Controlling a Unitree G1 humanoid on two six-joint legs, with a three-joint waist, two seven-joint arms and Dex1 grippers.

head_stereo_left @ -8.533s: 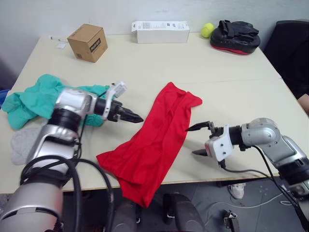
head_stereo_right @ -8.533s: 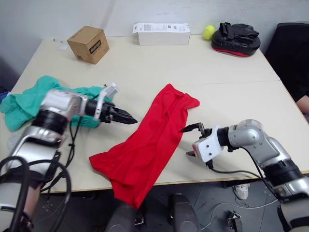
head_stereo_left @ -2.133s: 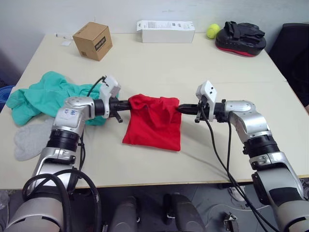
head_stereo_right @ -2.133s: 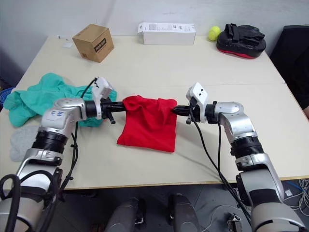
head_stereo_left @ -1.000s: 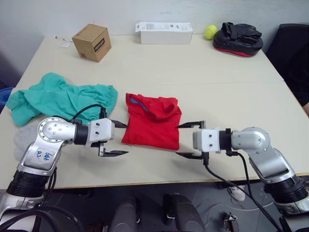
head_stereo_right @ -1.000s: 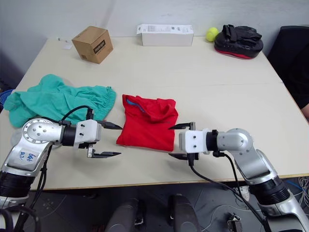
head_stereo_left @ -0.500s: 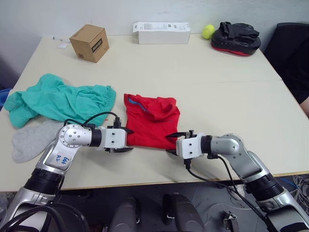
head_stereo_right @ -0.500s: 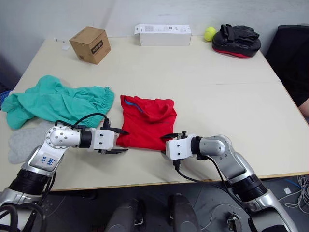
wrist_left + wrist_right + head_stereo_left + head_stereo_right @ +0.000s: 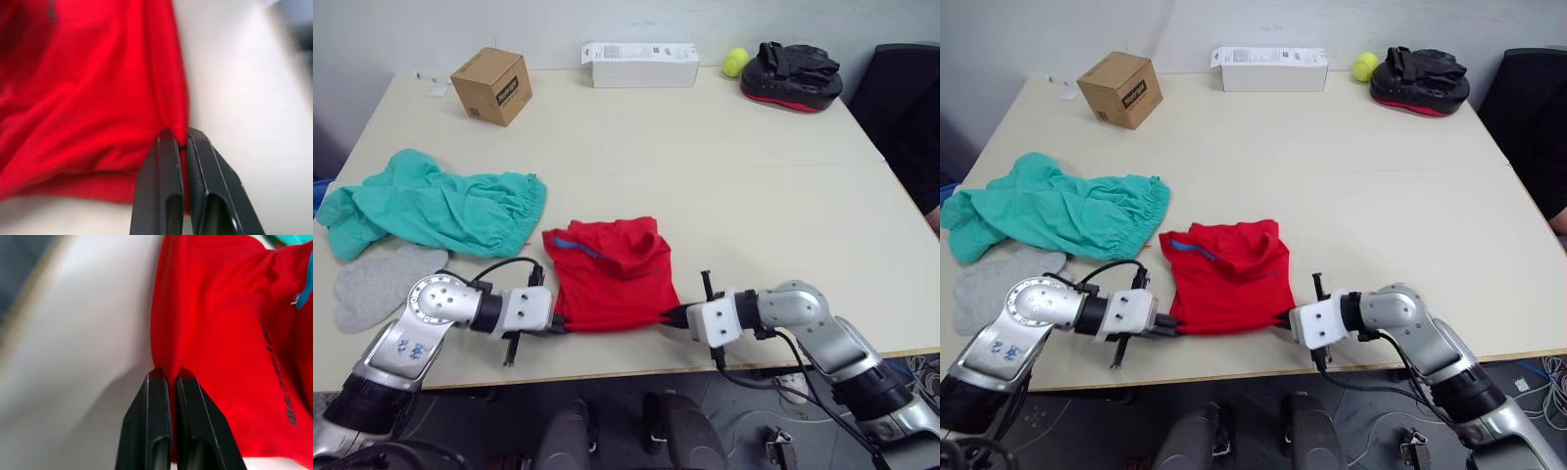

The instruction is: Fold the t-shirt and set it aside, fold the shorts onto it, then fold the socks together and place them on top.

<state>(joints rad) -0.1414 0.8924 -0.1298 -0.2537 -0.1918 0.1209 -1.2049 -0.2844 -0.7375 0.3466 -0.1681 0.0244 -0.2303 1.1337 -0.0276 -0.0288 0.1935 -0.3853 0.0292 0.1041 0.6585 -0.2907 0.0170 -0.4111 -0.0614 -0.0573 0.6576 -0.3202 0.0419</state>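
From the head views, the shirt [image 9: 610,276] lies folded into a rough square near the table's [image 9: 754,176] front edge, collar band at the far edge. The left gripper [image 9: 555,324] has its near left corner and the right gripper [image 9: 677,315] its near right corner. The shorts [image 9: 431,208] lie spread out just beyond and to the left, not touching the shirt, and the socks [image 9: 377,284] sit at the left edge by the shorts.

In the left wrist view the fingers [image 9: 166,166] are closed on a thin fold of red hem, cloth bunching behind the pinch. The right wrist view shows the same: fingers [image 9: 155,401] clamped on the shirt's edge, dark print nearby.

The cloth looks light, limp and not slippery; it will probably sag and lose its fold if lifted by one corner. Both near corners together seem the right hold, though how many layers each pinch has caught is hard to tell.
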